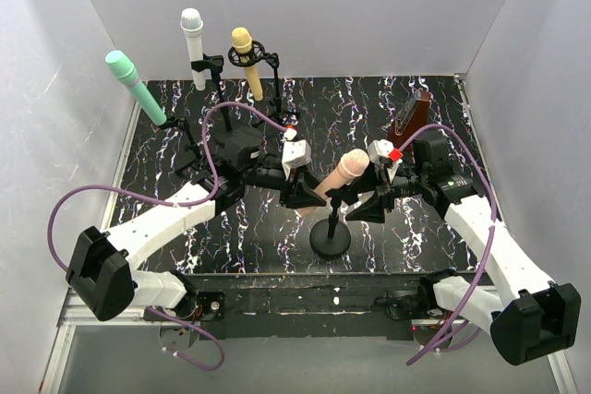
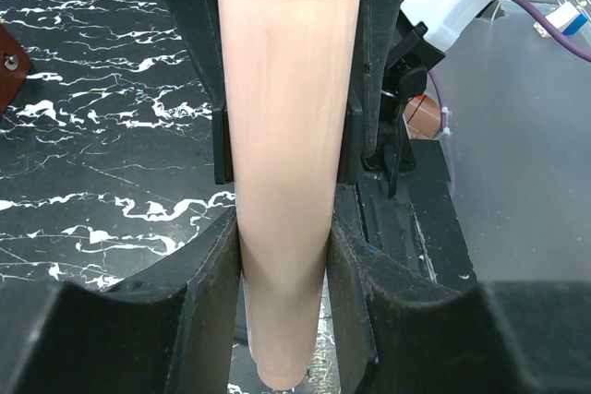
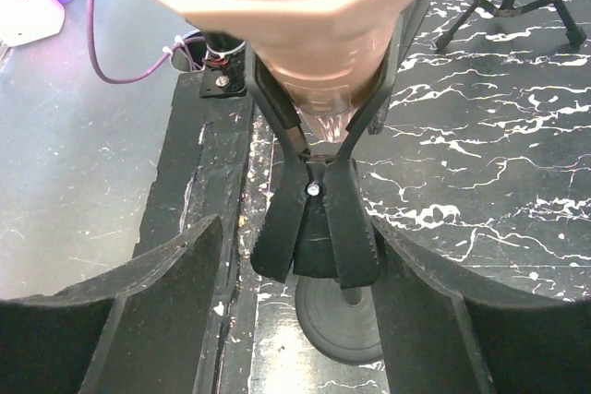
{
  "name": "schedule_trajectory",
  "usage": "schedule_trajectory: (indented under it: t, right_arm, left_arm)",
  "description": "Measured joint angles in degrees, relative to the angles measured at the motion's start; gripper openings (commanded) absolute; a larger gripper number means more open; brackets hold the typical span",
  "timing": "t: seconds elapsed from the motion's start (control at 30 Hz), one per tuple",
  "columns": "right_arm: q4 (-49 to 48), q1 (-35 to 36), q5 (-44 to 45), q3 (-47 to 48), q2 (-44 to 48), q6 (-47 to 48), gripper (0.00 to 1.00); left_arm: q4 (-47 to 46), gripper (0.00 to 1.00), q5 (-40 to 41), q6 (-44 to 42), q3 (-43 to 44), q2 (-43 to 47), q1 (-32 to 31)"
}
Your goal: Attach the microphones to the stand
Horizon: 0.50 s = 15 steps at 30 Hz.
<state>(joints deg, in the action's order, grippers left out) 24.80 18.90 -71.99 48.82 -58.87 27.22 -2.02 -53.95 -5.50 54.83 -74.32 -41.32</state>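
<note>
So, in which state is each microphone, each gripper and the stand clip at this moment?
mint green microphone: clipped in place, tilted.
white microphone: clipped in place, near upright.
yellow microphone: clipped in place, near upright.
peach-pink microphone: tilted, in the front stand's clip, gripped.
left gripper: shut on the peach-pink microphone.
right gripper: open, either side of the clip's handles.

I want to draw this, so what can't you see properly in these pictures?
Top view: the left gripper and right gripper cover where the peach-pink microphone meets its stand.
Left wrist view: the top edge cuts off the microphone's head.
Right wrist view: that head is blurred, too close, and cut by the top edge.
Top view: the metronome face is too small to read.
</note>
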Motion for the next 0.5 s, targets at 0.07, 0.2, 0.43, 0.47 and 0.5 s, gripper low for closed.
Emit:
schedule_trajectory:
  t: [0.07, 0.2, 0.43, 0.47, 0.5]
  right_arm:
    - [-0.2, -0.1, -0.1, 0.0, 0.0, -0.1, 0.61]
    - [-2.7, -0.5, 0.0, -0.9, 0.0, -1.5, 0.28]
    - [-6.0, -0.9, -0.7, -2.1, 0.2, -3.5, 0.11]
    - [-6.2, -0.9, -0.9, -2.2, 0.2, -3.6, 0.11]
    - [-6.4, -0.9, -1.0, -2.3, 0.3, -3.6, 0.09]
  left_arm:
    - [1.5, 0.00, 0.5, -0.4, 0.7, 0.0, -0.1]
    - [4.8, 0.00, 1.2, -1.8, 2.0, 0.0, -0.6]
    - [13.2, 0.00, 4.2, -5.2, 5.8, -0.1, -1.6]
    - [14.9, 0.00, 4.7, -5.9, 6.6, -0.2, -1.7]
    - [16.5, 0.00, 5.3, -6.5, 7.5, -0.2, -1.9]
